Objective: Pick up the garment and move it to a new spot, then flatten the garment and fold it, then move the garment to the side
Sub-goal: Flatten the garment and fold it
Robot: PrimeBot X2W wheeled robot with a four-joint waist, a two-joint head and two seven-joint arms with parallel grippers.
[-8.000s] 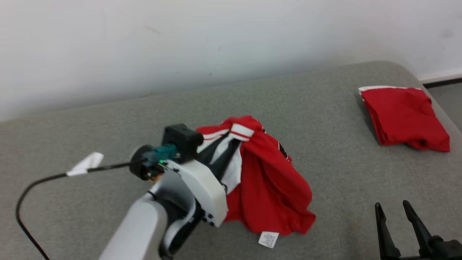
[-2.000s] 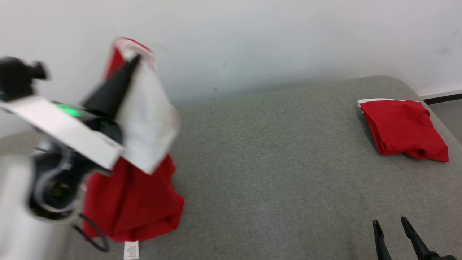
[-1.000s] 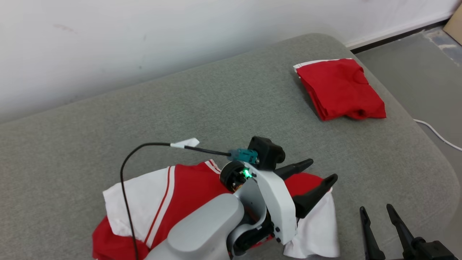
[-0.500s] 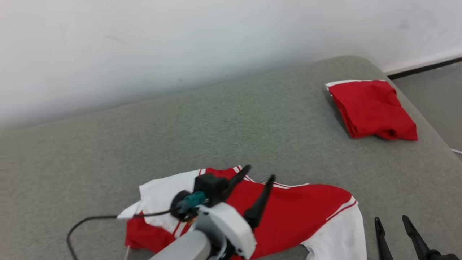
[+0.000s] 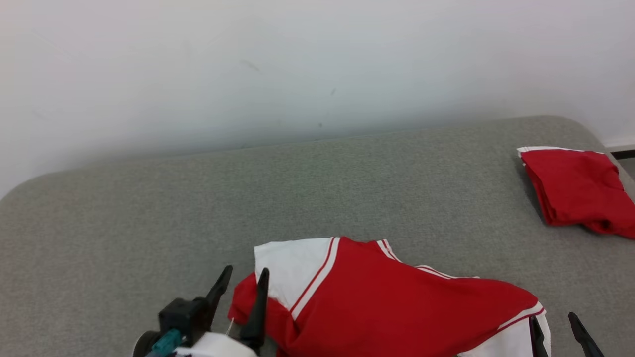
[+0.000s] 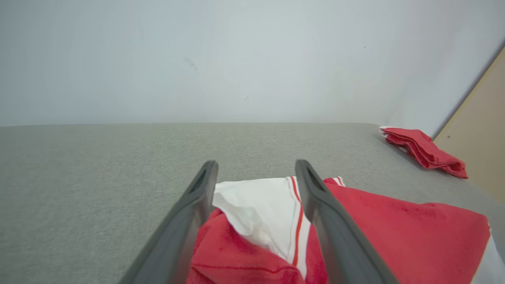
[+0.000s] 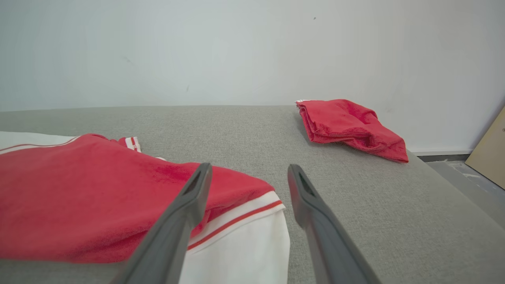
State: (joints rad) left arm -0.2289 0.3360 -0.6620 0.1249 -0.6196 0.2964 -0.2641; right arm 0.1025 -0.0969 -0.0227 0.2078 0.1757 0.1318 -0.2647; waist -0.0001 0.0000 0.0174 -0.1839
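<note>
The garment, a red shirt with white sleeves and red-and-white trim, lies rumpled near the front edge of the grey padded surface. My left gripper stands open at the shirt's left end, its fingers on either side of the white left sleeve without holding it. At the lower right, my right gripper is open beside the white right sleeve, its tips just past the sleeve's hem.
A second red garment lies folded at the far right of the grey padded surface, also seen in the right wrist view. A white wall stands behind. A tan board leans on the floor at right.
The left gripper carried the shirt up and laid it down near the front edge, then let go and drew back to the lower left. The head camera shifted.
</note>
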